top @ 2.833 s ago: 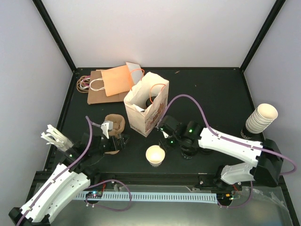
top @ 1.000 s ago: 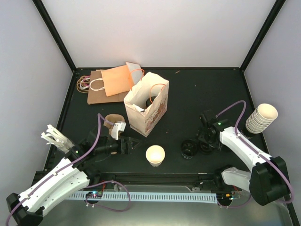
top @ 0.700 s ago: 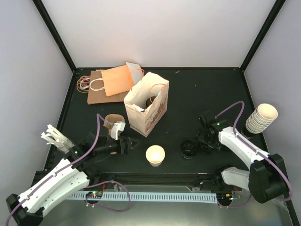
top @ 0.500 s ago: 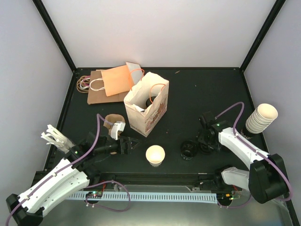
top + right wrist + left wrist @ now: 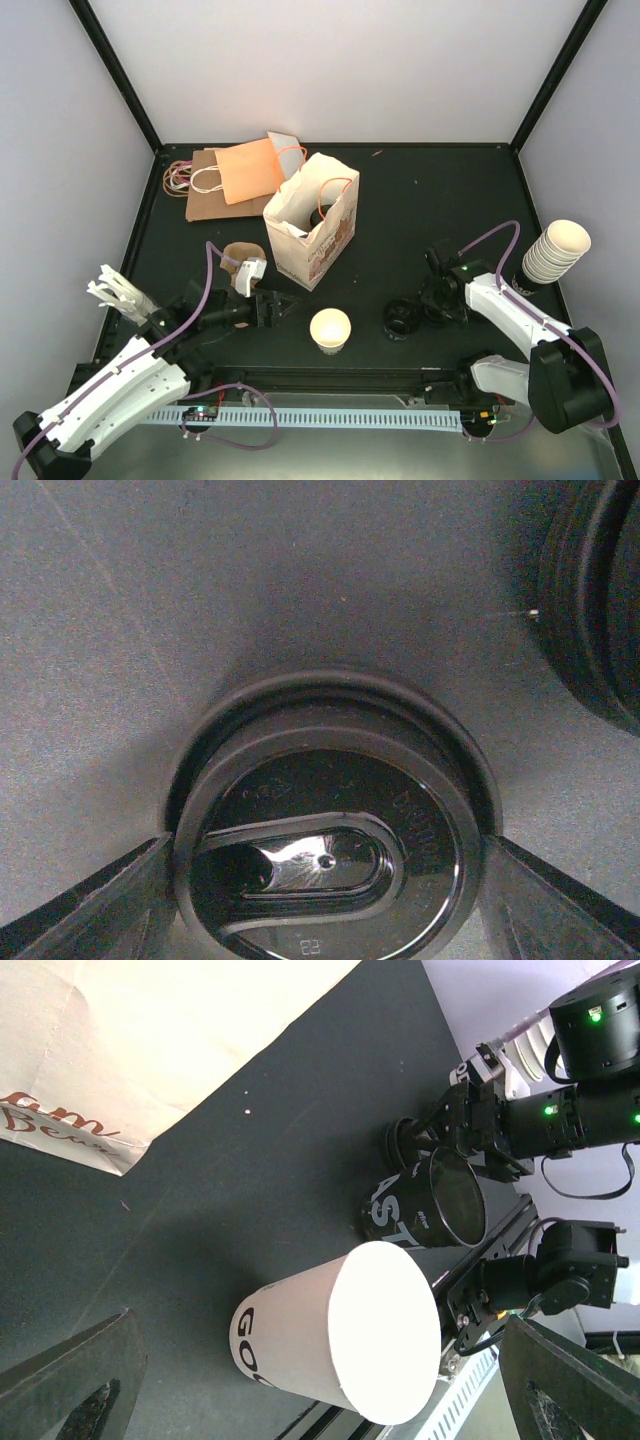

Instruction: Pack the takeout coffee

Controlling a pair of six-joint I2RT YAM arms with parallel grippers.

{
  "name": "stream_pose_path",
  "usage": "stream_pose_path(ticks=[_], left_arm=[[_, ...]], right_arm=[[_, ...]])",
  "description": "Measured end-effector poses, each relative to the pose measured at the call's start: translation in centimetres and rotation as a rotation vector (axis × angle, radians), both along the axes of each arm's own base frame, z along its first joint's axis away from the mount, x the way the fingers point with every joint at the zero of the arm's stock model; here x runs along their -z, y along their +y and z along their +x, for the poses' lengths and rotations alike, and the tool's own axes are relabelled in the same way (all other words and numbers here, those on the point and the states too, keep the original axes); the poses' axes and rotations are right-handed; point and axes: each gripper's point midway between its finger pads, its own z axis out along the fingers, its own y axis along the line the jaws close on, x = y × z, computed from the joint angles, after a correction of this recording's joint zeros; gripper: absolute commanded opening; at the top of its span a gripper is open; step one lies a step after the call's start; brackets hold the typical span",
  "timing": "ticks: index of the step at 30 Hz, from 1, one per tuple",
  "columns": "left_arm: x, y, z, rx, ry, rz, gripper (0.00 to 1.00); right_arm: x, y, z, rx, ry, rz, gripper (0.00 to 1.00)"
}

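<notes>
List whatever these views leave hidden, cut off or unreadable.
Bag contents: top view, its walls shadow a dark shape inside.
Cup print: left wrist view, only "GO" shows; the cup's curve hides the rest.
Whether the right gripper touches the lid: right wrist view, the bottom corners cut off the jaws.
Second black rim: right wrist view, cut by the right edge, so what it is stays unclear.

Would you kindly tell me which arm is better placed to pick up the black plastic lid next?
Right: the right pincer straddles the black plastic lid, jaws open; the left pincer faces the cream paper cup.
</notes>
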Motion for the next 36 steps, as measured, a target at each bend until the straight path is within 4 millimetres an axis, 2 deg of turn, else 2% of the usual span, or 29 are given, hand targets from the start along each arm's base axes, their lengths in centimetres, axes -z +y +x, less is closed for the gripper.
stream_pose_path(ticks=[14,22,31,36], left_arm=[[0.0,0.0,0.0,0.001,-0.001,0.001,0.99],[0.0,0.0,0.0,0.001,-0.002,0.001,0.99],[0.0,0.0,0.0,0.003,-0.005,0.004,0.99],[-0.1,0.0,-0.1,0.009,-0.007,0.002,0.99]], right_arm=[[-1.0,0.0,0.0,0.0,-0.011,0.005,0.8],[-3.3,0.3,0.9,-0.015,-0.073,0.026,0.79],[-3.9,0.6,1.0,-0.035,-0.076,0.036,0.79],[-5.7,1.1,2.0,-0.053,-0.127,0.059,0.77]])
